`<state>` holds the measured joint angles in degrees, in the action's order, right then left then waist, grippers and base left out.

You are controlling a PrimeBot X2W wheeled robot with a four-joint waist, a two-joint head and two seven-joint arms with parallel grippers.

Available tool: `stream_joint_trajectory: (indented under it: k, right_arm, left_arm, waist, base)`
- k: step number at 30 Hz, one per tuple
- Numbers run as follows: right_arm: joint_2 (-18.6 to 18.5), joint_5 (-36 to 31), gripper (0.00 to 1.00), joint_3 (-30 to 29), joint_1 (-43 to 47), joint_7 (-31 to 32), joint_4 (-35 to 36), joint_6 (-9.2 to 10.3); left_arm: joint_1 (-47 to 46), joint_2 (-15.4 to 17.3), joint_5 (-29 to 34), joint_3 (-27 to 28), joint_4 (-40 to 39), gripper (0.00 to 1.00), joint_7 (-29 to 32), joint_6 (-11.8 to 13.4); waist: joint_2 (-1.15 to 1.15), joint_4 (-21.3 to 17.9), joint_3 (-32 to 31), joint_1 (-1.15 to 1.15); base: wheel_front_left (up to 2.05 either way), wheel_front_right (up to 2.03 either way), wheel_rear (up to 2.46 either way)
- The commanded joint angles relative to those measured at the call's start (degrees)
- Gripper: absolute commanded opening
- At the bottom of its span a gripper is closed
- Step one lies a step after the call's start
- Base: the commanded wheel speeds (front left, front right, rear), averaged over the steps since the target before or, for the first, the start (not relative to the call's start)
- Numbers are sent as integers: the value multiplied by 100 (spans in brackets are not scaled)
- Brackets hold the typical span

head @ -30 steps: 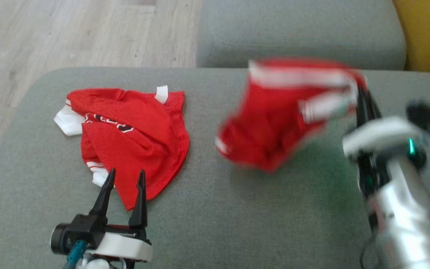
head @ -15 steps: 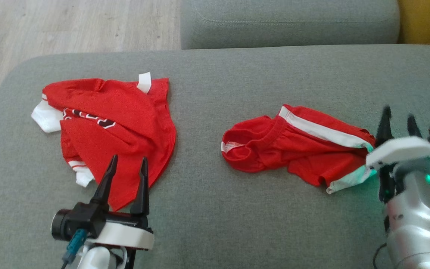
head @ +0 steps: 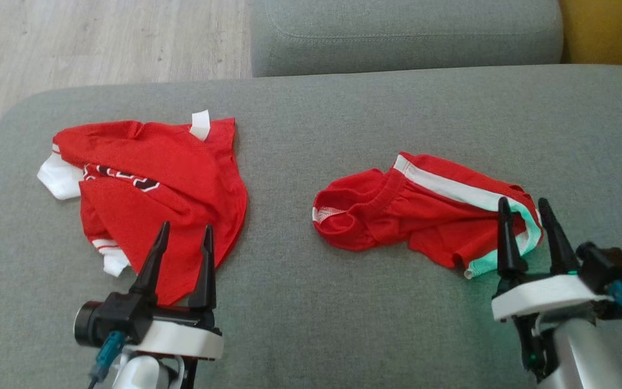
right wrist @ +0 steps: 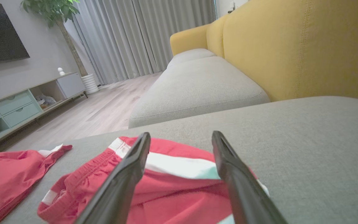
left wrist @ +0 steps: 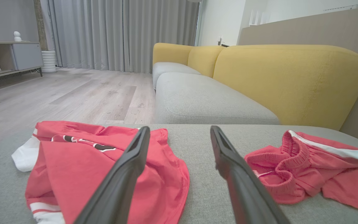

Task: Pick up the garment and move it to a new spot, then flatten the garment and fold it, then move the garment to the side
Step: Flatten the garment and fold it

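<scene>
The garment, a pair of red shorts (head: 424,210) with a white side stripe, lies crumpled on the grey sofa cushion (head: 343,124), right of centre. My right gripper (head: 523,202) stands open just above the shorts' near right edge, holding nothing. In the right wrist view the shorts (right wrist: 172,186) spread beneath and between the parted fingers of that gripper (right wrist: 181,133). My left gripper (head: 186,226) is open and empty over the near hem of a red shirt (head: 165,178). The left wrist view has its fingers (left wrist: 179,128) apart, with the shorts (left wrist: 303,168) off to the right.
The red shirt (left wrist: 104,161) with white sleeve trim and dark lettering lies bunched on the cushion's left side. A second grey cushion (head: 403,32) adjoins at the back, with the yellow backrest (head: 608,32) at the far right. Wooden floor (head: 100,43) lies beyond the left edge.
The right gripper let go of the shorts, which dropped from mid-air onto the cushion. That gripper opened and drew back toward the near edge. The camera also shifted; the left gripper stayed put.
</scene>
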<state>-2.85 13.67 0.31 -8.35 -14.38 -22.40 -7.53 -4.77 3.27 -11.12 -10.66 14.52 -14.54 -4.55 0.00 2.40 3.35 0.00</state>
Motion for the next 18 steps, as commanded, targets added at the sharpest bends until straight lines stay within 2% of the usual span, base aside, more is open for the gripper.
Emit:
stream_joint_trajectory:
  k: [1, 7, 13, 18]
  right_arm:
    - [-3, -28, 100, 180, -223, -61, 285, 4]
    - [-3, -282, 100, -139, -211, -62, 192, 4]
    - [-3, -474, 100, -582, -416, 159, -411, 4]
    - [-3, -598, 100, -720, -643, 210, -928, 4]
  left_arm:
    - [-164, 6, -22, 212, -199, 100, -46, 11]
    - [-194, -4, 1, 216, -183, 100, -46, -13]
    - [-248, -16, -7, 180, -135, 100, -46, -33]
    - [-272, -21, 2, 164, -93, 100, -46, -45]
  waist:
    - [0, -2, 17, 0]
    - [0, 33, 88, 0]
    - [0, 123, 191, 0]
    - [0, 175, 285, 0]
  base:
    - [0, 0, 0]
    - [0, 0, 0]
    - [0, 0, 0]
    - [0, 0, 0]
